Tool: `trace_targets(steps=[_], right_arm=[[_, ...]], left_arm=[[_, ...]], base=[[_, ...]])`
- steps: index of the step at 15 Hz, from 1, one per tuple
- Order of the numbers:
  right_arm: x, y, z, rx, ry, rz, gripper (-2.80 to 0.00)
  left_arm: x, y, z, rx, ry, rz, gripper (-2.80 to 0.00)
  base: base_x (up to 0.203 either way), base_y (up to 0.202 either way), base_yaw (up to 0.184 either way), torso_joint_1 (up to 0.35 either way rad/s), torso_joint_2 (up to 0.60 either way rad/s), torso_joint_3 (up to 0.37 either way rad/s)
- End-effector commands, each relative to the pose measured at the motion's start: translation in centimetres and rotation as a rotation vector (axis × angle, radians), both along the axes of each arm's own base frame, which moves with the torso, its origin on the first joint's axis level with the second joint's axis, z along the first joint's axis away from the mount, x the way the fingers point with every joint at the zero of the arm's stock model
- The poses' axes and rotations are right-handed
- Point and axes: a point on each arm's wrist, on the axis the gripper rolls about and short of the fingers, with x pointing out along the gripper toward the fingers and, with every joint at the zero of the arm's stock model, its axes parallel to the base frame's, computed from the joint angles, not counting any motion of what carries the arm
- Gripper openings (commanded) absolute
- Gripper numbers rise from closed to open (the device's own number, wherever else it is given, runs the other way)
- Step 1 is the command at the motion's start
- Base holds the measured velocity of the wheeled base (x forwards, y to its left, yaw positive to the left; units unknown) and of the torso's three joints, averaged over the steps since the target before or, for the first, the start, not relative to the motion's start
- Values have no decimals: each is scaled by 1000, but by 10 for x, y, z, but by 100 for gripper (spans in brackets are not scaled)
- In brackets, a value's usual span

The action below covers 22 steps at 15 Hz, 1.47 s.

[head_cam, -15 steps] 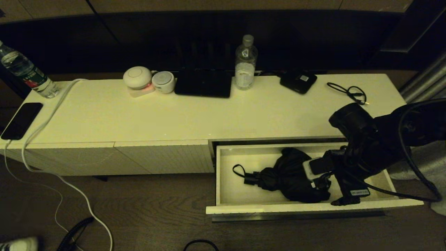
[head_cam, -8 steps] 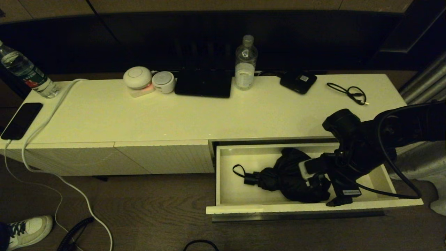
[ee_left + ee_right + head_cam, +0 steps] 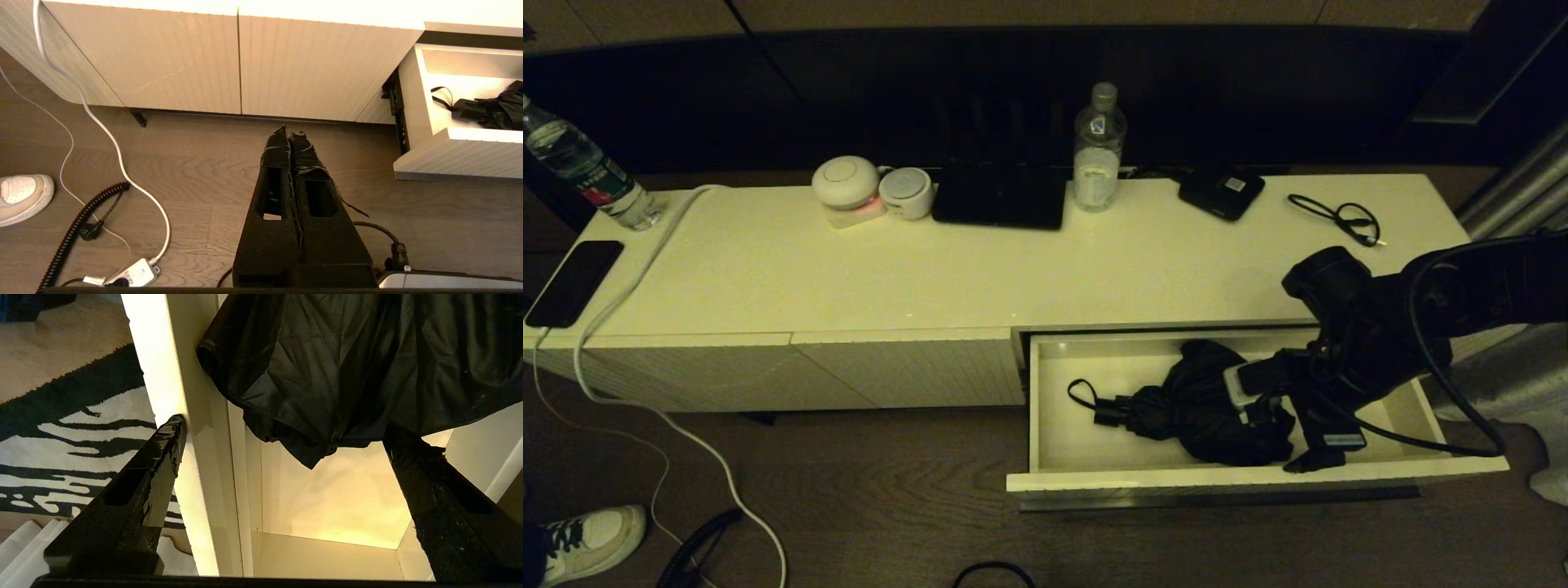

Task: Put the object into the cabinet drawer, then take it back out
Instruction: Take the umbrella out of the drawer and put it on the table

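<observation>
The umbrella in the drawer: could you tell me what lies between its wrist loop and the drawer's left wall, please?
Only bare drawer floor left of the umbrella, in the head view.

Umbrella (image 3: pixel 1209 412): black fabric, black handle. Drawer (image 3: pixel 1258 480): cream-white, ribbed front, plain pale interior. Cabinet top (image 3: pixel 980 269): cream. Floor (image 3: pixel 196 171): brown wood grain. Rug (image 3: pixel 61 428): black-and-white streaked pattern. Cable (image 3: pixel 629 290): white. Phone (image 3: pixel 574 282): black. Shoe (image 3: pixel 592 539): white. Right gripper (image 3: pixel 282 433): black.
</observation>
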Motion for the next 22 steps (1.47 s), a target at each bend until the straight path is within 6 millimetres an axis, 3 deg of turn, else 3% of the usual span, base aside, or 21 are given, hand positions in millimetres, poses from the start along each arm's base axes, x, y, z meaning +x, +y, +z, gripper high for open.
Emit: trace_targets(steps=[1,4,9,17,22], right_arm=[[-3,-1,2,-2,0,10,0],[-16,-3,15,-6,22,17,0],[-17,-2,17,-7,32,20,0],[12,0,9,-3,6,4,0],[18,2,9,8,-28,2,0]], left_arm=[[0,0,0,-1,-2,1,-280],[0,0,0,-1,-2,1,-280],[0,0,0,-1,-2,1,-280],[0,0,0,-1,-2,1,-280],[0,0,0,-1,-1,1,-280]], base=[[0,0,0,0,0,0],[0,0,0,0,0,0],[0,0,0,0,0,0],[0,0,0,0,0,0],[0,0,0,0,0,0]])
